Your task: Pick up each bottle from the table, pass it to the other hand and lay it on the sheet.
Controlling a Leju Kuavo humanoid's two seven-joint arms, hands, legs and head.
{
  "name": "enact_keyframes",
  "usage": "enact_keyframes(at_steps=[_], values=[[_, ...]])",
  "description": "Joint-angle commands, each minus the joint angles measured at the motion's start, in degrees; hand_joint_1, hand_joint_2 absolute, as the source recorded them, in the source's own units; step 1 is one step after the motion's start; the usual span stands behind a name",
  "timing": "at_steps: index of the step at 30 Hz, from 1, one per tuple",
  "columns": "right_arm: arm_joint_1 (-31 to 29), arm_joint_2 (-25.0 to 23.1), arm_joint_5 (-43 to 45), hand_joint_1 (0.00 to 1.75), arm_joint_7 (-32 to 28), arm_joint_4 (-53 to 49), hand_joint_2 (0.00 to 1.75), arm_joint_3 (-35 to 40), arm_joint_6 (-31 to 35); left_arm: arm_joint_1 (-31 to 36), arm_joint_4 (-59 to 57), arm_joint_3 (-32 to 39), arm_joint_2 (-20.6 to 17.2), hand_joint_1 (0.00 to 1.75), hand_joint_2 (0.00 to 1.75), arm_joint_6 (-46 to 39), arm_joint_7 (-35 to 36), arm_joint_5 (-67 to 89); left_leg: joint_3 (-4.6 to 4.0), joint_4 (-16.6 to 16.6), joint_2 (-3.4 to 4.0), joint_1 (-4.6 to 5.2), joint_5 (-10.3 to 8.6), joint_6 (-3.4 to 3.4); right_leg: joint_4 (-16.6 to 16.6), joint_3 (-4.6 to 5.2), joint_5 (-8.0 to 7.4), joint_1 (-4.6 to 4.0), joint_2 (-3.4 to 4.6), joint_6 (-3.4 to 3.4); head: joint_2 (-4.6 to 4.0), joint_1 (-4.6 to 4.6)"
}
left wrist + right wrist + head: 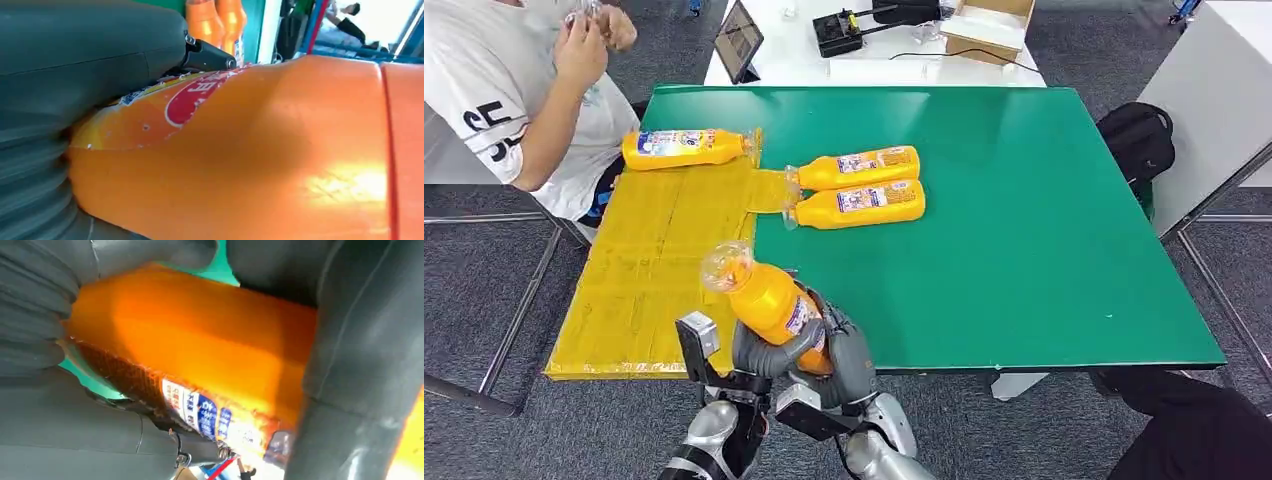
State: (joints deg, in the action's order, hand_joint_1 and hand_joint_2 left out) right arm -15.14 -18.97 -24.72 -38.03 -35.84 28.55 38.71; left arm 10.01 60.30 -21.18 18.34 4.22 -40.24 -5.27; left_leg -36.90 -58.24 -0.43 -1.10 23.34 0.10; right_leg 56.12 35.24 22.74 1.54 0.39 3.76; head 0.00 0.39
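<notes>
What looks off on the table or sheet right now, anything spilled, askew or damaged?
No spill or damage stands out. One bottle lies on the yellow sheet, two bottles on the green table, caps reaching the sheet's edge. The left hand grips the tilted fourth bottle.

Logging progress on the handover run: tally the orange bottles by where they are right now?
On the yellow sheet: 1 bottle
On the green table: 2 bottles
Held by left hand: 1 bottle
Total: 4
</notes>
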Motion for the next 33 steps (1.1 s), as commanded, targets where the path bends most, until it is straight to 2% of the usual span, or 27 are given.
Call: enact_keyframes(at_steps=[1, 3, 8, 11, 14, 18, 22, 23, 25, 26, 27, 28, 29, 30, 33], values=[[1.9, -1.0, 0.2, 0.0, -2.0, 0.7, 0.0, 5.4, -2.6, 3.5, 3.0, -2.9, 1.7, 1.75, 1.75, -7.5, 0.2, 7.0, 0.26, 0.0, -0.18, -0.04, 0.16, 0.05, 0.0, -0.34, 0.21, -0.09, -0.26, -0.2, 0.0, 0.0], [3.0, -0.6, 1.8, 0.0, -2.0, -5.2, 0.0, 4.7, -6.1, 3.7, 5.3, -1.5, 1.2, 1.75, 1.75, -15.1, 0.2, 11.7, 0.09, -0.1, -0.13, -0.04, 0.1, 0.04, 0.0, -0.16, 0.14, -0.08, -0.19, -0.14, 0.0, 0.0], [2.9, -0.7, 1.5, 0.0, -2.0, -5.8, 0.0, 3.6, -7.2, 4.4, 4.9, -1.0, 0.8, 1.75, 1.75, -14.7, 0.2, 11.3, 0.05, 0.0, -0.08, -0.05, 0.05, 0.02, 0.0, -0.11, 0.07, -0.08, -0.13, -0.12, 0.0, 0.0], [4.4, 0.5, 3.9, 0.0, -2.0, -15.6, 0.0, 2.1, -13.0, 6.2, 6.2, 0.1, -0.9, 1.75, 1.75, -30.3, 0.2, 17.3, 0.04, 0.0, -0.12, -0.03, 0.05, 0.03, 0.0, -0.1, 0.09, -0.06, -0.17, -0.13, 0.0, 0.0], [3.9, 0.5, 3.8, 0.0, -1.9, -16.3, 0.0, 1.4, -13.6, 7.2, 5.8, 0.9, -1.8, 1.75, 1.75, -29.3, 0.2, 16.5, 0.08, 0.0, -0.08, -0.06, 0.06, 0.02, 0.0, -0.13, 0.08, -0.09, -0.13, -0.17, 0.0, 0.0], [6.0, 0.5, 1.6, 0.0, -2.0, -23.5, 0.0, -1.8, -17.0, 9.9, 3.6, 4.4, -3.5, 1.75, 1.75, -38.9, 0.2, 18.8, 0.11, 0.0, -0.1, -0.01, 0.02, 0.02, 0.0, -0.16, 0.07, -0.04, -0.12, -0.13, 0.0, 0.02], [7.8, 0.5, 2.9, 0.0, -2.0, -29.1, 0.0, -3.5, -17.2, 14.0, -2.3, 12.0, -5.2, 1.75, 1.75, -41.6, 0.2, 18.5, 0.28, 0.0, 0.03, -0.02, 0.09, 0.02, 0.0, -0.29, 0.07, -0.06, 0.0, -0.2, 0.0, 0.07], [8.2, 0.8, 3.6, 0.0, -2.0, -30.6, 0.0, -3.2, -16.5, 14.9, -4.0, 16.8, -4.8, 1.75, 1.75, -44.2, 0.2, 27.4, 0.21, 0.1, 0.03, -0.03, 0.03, 0.0, 0.0, -0.23, 0.02, -0.06, 0.01, -0.16, 0.0, 0.04], [8.5, 1.0, 4.4, 0.0, -2.0, -31.7, 0.0, -2.9, -15.8, 15.8, -5.8, 18.6, -4.6, 1.75, 1.75, -44.2, 0.2, 27.4, 0.27, 0.1, 0.05, -0.03, 0.05, -0.01, 0.0, -0.28, 0.04, -0.07, 0.02, -0.19, 0.0, 0.02], [8.9, 1.5, 5.7, 0.0, -2.0, -33.7, 0.0, -2.0, -13.1, 16.7, -7.3, 26.3, -3.7, 1.75, 1.75, -44.2, 0.2, 38.7, 0.38, 0.1, 0.04, -0.07, 0.1, 0.0, 0.0, -0.4, 0.1, -0.11, -0.01, -0.26, 0.0, 0.04], [9.2, 2.0, 7.5, 0.0, -2.0, -35.6, 0.0, -1.0, -12.0, 18.1, -10.2, 30.2, -2.2, 1.75, 1.75, -44.2, 0.2, 42.7, 0.31, 0.1, 0.04, -0.06, 0.08, 0.0, 0.0, -0.32, 0.07, -0.1, 0.0, -0.21, 0.0, 0.02], [9.4, 2.6, 8.1, 0.0, -2.0, -37.1, 0.0, -0.2, -9.9, 18.7, -9.9, 34.5, -2.2, 1.75, 1.75, -44.2, 0.2, 51.0, 0.37, 0.0, 0.0, -0.06, 0.11, 0.02, 0.0, -0.41, 0.12, -0.11, -0.04, -0.23, 0.0, 0.07], [9.9, 3.4, 9.3, 0.0, -2.0, -39.9, 0.0, 0.9, -7.3, 20.4, -11.4, 41.7, -0.1, 1.75, 1.75, -44.2, 0.2, 63.3, 0.29, 0.0, 0.08, -0.08, 0.1, 0.02, 0.0, -0.32, 0.07, -0.11, 0.04, -0.19, 0.0, 0.04], [10.0, 4.0, 10.5, 0.0, -2.0, -41.4, 0.0, 1.7, -5.5, 20.7, -9.9, 45.4, 0.3, 1.75, 1.75, -44.2, 0.2, 71.0, 0.17, 0.0, 0.16, -0.04, 0.06, 0.02, 0.0, -0.16, 0.02, -0.06, 0.12, -0.13, 0.0, 0.02], [10.1, 4.1, 10.6, 0.0, -2.0, -41.9, 0.0, 1.8, -4.9, 20.9, -9.6, 46.4, 0.6, 1.75, 1.75, -44.2, 0.2, 74.4, 0.17, 0.0, 0.02, -0.08, 0.07, 0.03, 0.0, -0.22, 0.07, -0.09, 0.0, -0.15, 0.0, 0.04]])
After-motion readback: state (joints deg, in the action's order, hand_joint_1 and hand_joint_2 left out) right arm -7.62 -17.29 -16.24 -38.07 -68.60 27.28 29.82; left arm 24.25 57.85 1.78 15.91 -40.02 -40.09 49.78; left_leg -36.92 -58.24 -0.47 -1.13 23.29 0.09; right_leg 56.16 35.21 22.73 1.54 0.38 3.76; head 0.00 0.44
